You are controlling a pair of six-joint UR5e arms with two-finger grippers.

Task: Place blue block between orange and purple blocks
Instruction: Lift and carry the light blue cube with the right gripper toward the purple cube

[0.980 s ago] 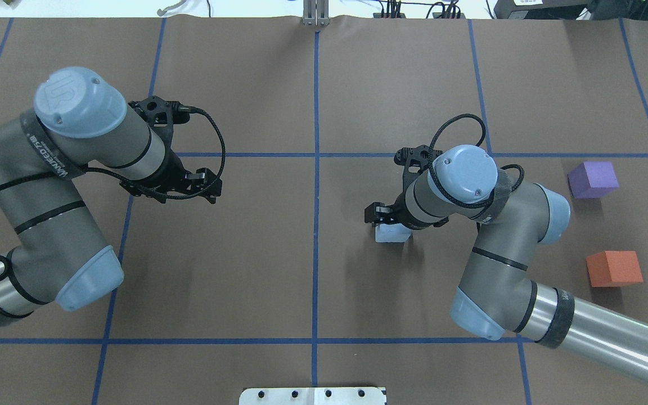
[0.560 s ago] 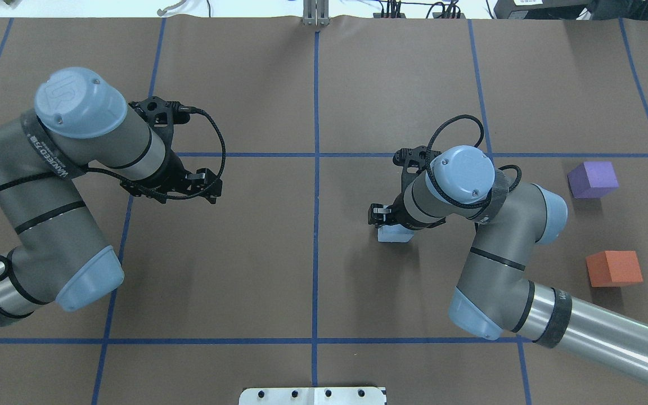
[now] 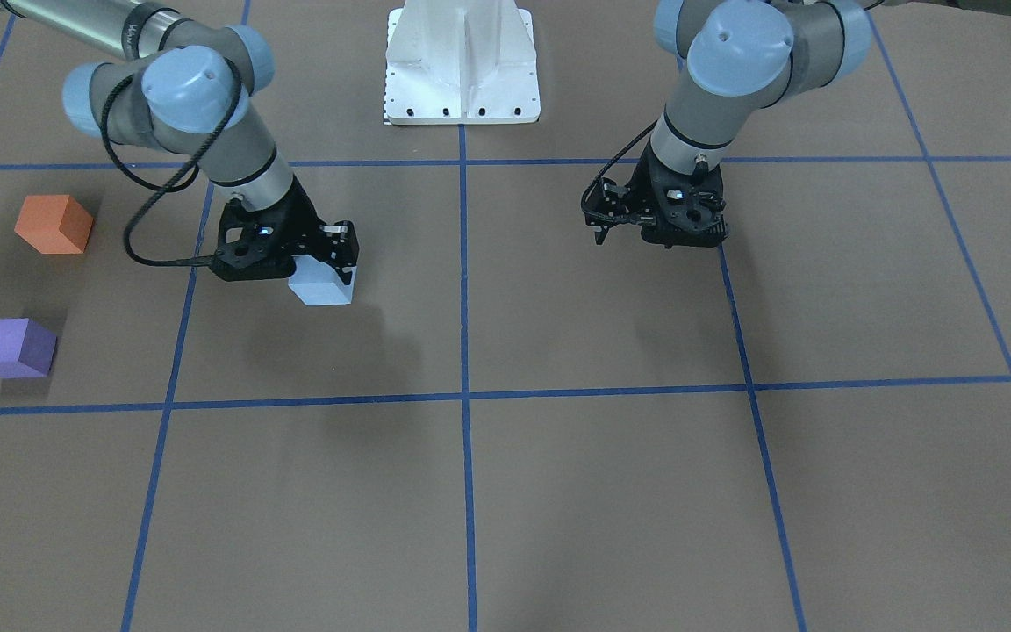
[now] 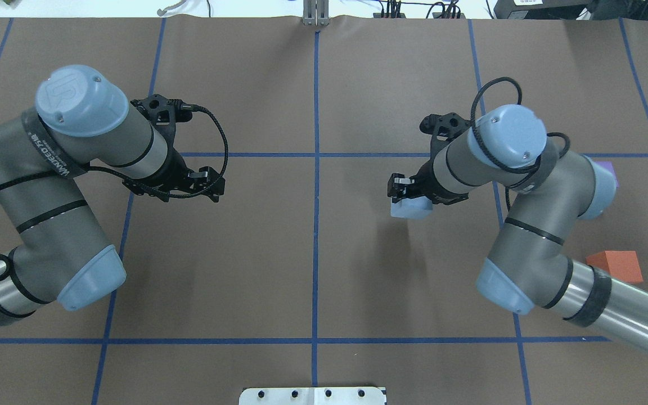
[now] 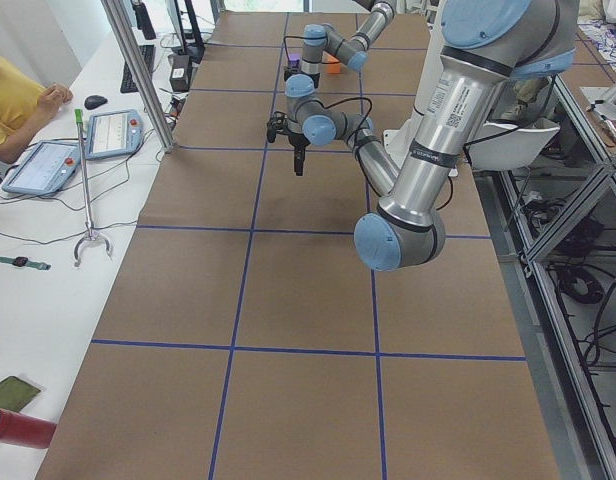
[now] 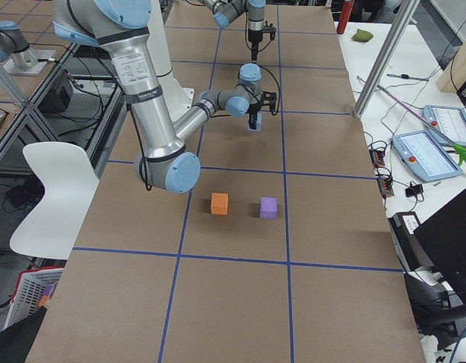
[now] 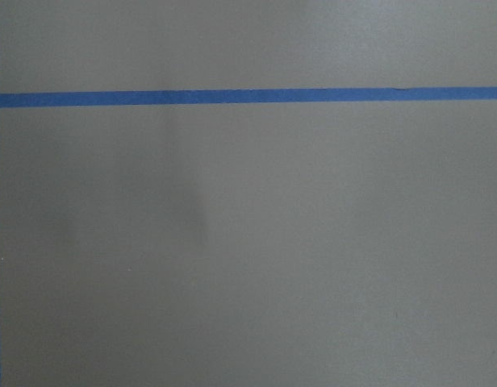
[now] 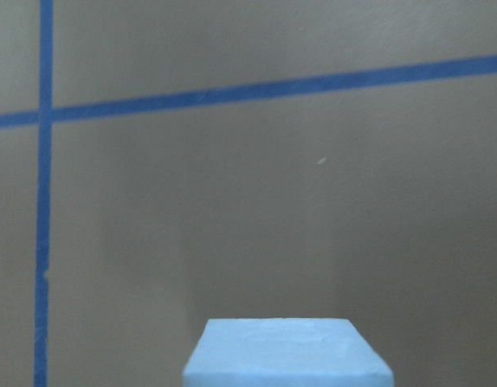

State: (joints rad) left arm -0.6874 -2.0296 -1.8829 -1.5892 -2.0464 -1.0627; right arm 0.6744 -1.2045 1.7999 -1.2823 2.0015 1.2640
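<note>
There are three foam cubes on the brown paper-covered table (image 3: 611, 491) with its blue tape grid lines (image 3: 463, 351): one pale blue foam cube (image 3: 321, 288), one orange foam cube (image 3: 53, 224) and one purple foam cube (image 3: 12, 348). Two arms reach over the table, each with one black two-finger gripper.

The right gripper (image 3: 327, 265) points down and its fingers are closed against opposite sides of the pale blue foam cube, gripping its upper part. The lower part of the cube hangs below the fingertips. In the right wrist view the top face of the cube sits at the bottom edge, centred, with bare paper and two crossing tape lines beyond it. The cube is held off the table: in the overhead view its shadow falls on the paper apart from it. It hangs over the grid square just to the robot's right of the centre line.

The orange and purple cubes rest on the paper in the next square further to the robot's right, well apart from the blue cube. They stand apart from each other, the orange one nearer the robot's base. In the overhead view the right arm hides most of the purple cube and a corner of the orange one.

The left gripper (image 4: 211, 187) hangs over bare paper on the robot's left side, its fingers spread and holding nothing.
</note>
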